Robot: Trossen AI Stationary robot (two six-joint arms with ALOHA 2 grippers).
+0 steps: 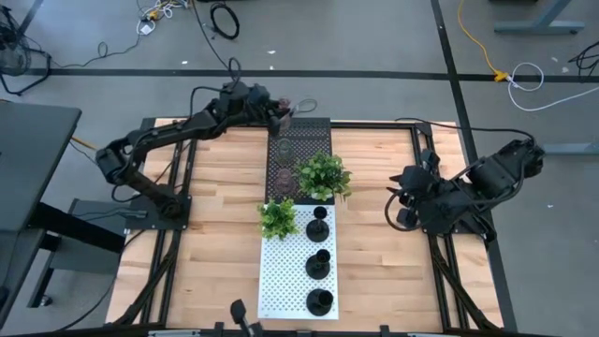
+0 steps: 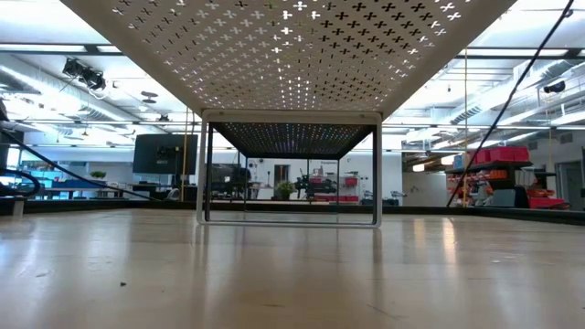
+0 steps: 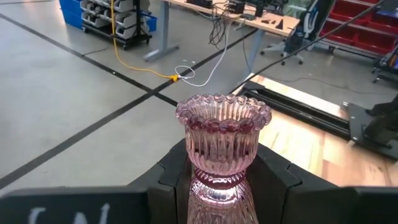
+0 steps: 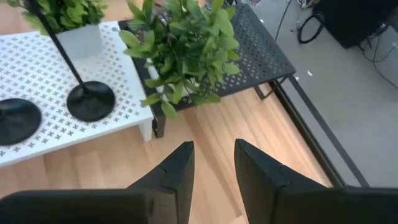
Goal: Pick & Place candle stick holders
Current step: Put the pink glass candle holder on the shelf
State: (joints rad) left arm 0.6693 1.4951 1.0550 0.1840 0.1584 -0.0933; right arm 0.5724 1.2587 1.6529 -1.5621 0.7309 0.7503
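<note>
Pink glass holder (image 3: 222, 149) base hidden between left fingers (image 3: 177, 177).

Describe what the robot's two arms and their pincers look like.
Both arms are dark, jointed and slim, mounted on black frames at the table's sides. Black cables run along the right arm. The left pincer and right pincer each have two flat, matte black, angular fingers. Faint white markings show on the left wrist housing.

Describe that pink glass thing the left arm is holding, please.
The pink glass candle holder is translucent and ribbed, with a beaded rim around an open cup that narrows to a waist. It stands upright, clamped at its lower body in the left end effector, lifted at the far end of the black perforated shelf.
</note>
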